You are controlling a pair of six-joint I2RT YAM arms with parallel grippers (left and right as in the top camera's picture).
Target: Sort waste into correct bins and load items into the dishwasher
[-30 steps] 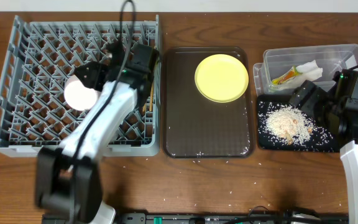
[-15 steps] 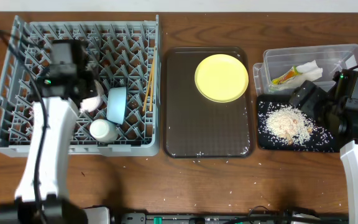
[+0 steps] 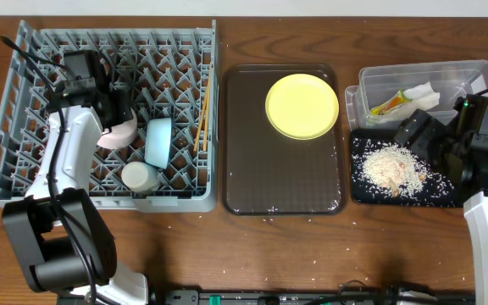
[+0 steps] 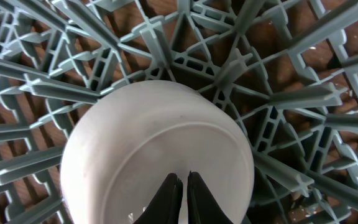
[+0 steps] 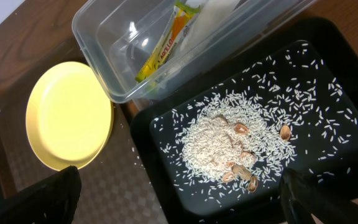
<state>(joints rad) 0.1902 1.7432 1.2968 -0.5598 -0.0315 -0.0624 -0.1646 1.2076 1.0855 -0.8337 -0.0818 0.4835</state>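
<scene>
My left hand (image 4: pixel 180 191) is swinging back in over the rack since half a second ago and is now sitting right at the white bowl (image 3: pixel 119 134), which is lying a touch further toward the rack's far side than before. The right arm is holding the same pose. On the left wrist view the two fingers are pressing nearly together on a thin white strip at the bowl's edge, so I am reading that hand as clenched on the bowl. The bowl is leaning among the pegs of the grey dish rack (image 3: pixel 100 202), just left of the light blue bowl (image 3: pixel 158 140). The small white cup (image 3: pixel 140 176) is lying toward the rack's near wall, and the chopsticks (image 3: pixel 202 123) are resting along its right side.

My right hand (image 5: pixel 179 186) is hanging released, fingers wide apart, above the black tray (image 5: pixel 328 62) and its rice (image 5: pixel 219 140). The yellow plate (image 3: pixel 302 105) is sitting on the brown serving tray (image 3: pixel 282 182). The sachet (image 3: pixel 388 105) and paper wrapper (image 3: pixel 422 91) are lying in the clear tub (image 3: pixel 473 69) on the worktop (image 3: pixel 312 254).
</scene>
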